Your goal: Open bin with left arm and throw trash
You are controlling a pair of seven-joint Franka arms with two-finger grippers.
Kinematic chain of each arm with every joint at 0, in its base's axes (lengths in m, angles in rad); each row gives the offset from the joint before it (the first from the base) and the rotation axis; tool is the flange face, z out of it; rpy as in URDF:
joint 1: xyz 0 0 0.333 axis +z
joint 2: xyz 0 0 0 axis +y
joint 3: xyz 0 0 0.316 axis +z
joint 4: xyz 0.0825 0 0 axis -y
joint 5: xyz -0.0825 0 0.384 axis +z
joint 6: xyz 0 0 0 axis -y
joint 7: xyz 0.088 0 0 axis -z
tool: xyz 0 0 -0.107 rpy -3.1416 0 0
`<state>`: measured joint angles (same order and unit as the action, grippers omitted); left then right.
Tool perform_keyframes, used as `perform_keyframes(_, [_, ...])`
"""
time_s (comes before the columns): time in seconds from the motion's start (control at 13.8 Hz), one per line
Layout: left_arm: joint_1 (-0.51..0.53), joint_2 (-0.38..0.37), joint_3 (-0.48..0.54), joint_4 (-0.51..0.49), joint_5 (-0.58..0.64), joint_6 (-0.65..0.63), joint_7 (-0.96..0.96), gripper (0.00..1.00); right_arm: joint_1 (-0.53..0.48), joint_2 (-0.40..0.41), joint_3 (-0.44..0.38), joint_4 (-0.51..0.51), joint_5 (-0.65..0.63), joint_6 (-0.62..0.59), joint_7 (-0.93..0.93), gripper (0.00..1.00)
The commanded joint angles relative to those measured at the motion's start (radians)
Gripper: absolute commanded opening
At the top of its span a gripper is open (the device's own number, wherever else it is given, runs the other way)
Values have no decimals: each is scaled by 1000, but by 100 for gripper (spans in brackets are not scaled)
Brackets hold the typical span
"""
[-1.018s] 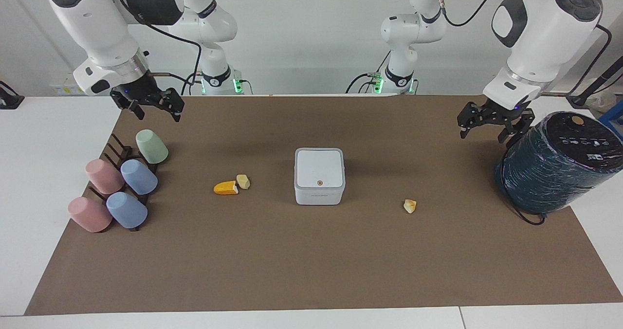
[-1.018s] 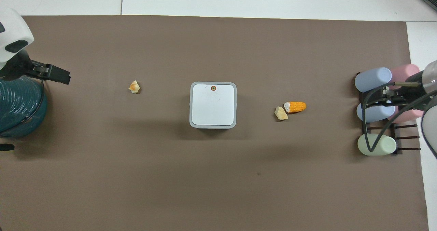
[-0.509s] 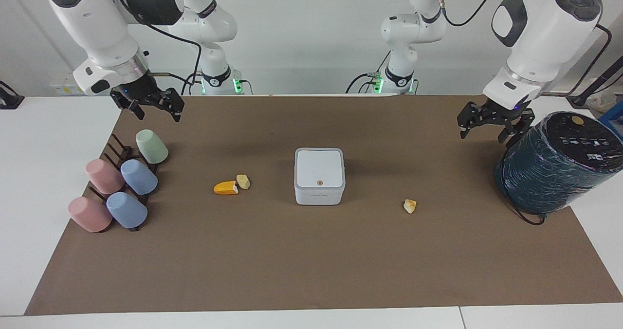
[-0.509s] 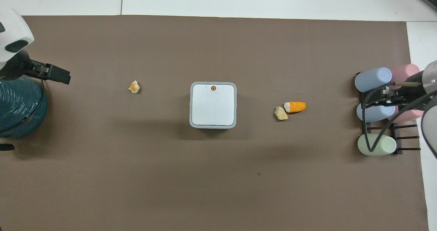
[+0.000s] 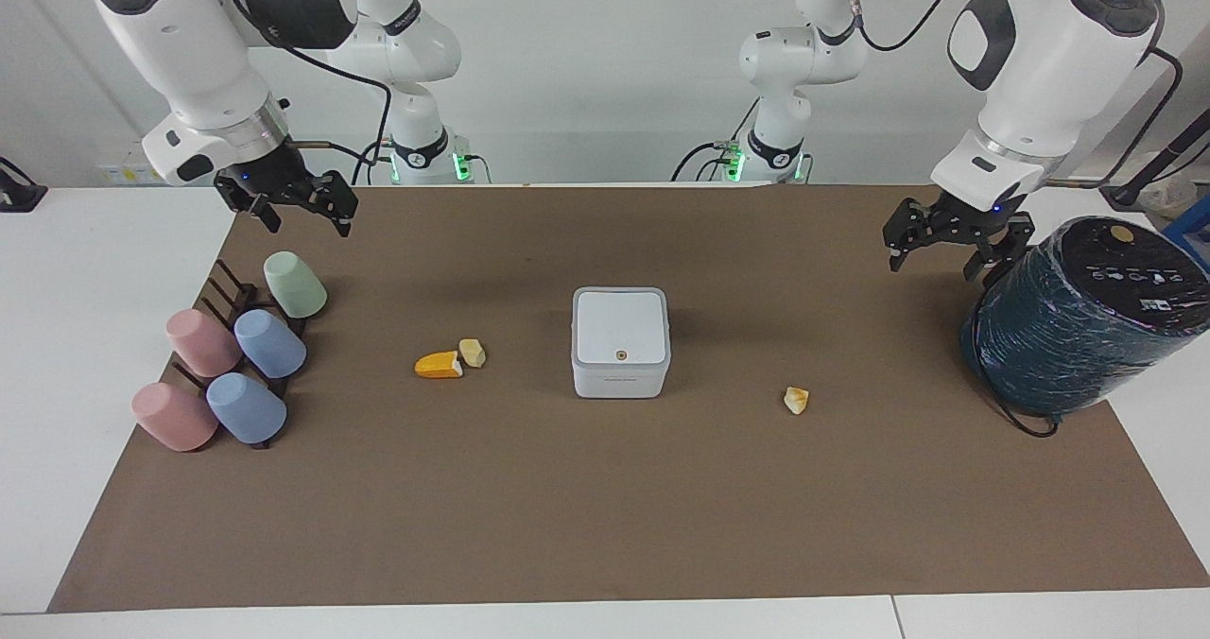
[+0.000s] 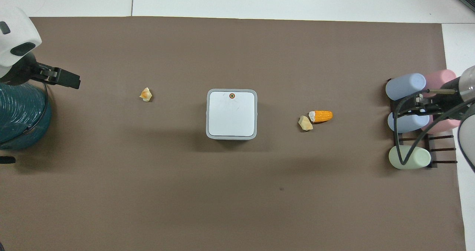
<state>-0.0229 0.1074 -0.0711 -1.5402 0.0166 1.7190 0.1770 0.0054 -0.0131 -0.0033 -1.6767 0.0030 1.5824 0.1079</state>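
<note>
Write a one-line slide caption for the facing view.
Closed small white square bin mid-mat, three food scraps around it; open left gripper and right gripper hang raised at opposite ends.

Facing camera: high, across bench [image 5: 605, 526], looks toward both robot bases, wide and distant. Overhead camera: high above robots' end, looks steeply down and forward. Views half turn apart; both share brown mat [image 6: 237, 206], bin [image 6: 232, 113], cups [image 5: 227, 355].
</note>
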Motion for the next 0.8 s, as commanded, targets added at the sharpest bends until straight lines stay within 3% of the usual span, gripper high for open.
perform_keyframes(0.0, [-22,-26,5,-32,19,7,-16,100,-10,-14,8,-9,5,-5,-10,100])
perform_keyframes(0.07, [-22,-26,5,-32,19,5,-16,91,-10,-14,6,-9,5,-4,-10,100])
perform_keyframes(0.15, [-22,-26,5,-32,16,4,-16,76,-10,-14,8,-9,5,-4,-10,100])
perform_keyframes(0.22, [-22,-26,5,-32,16,-2,-16,51,-10,-14,6,-9,5,-5,-10,100])
perform_keyframes(0.29, [-20,-28,5,-32,16,-13,-14,19,-10,-14,6,-9,5,-5,-10,100])
perform_keyframes(0.36, [-18,-28,5,-32,16,-13,-13,0,-10,-14,8,-9,5,-5,-10,100])
perform_keyframes(0.73, [-23,-28,5,-34,11,-3,-22,0,-10,-14,8,-9,5,-5,-10,100])
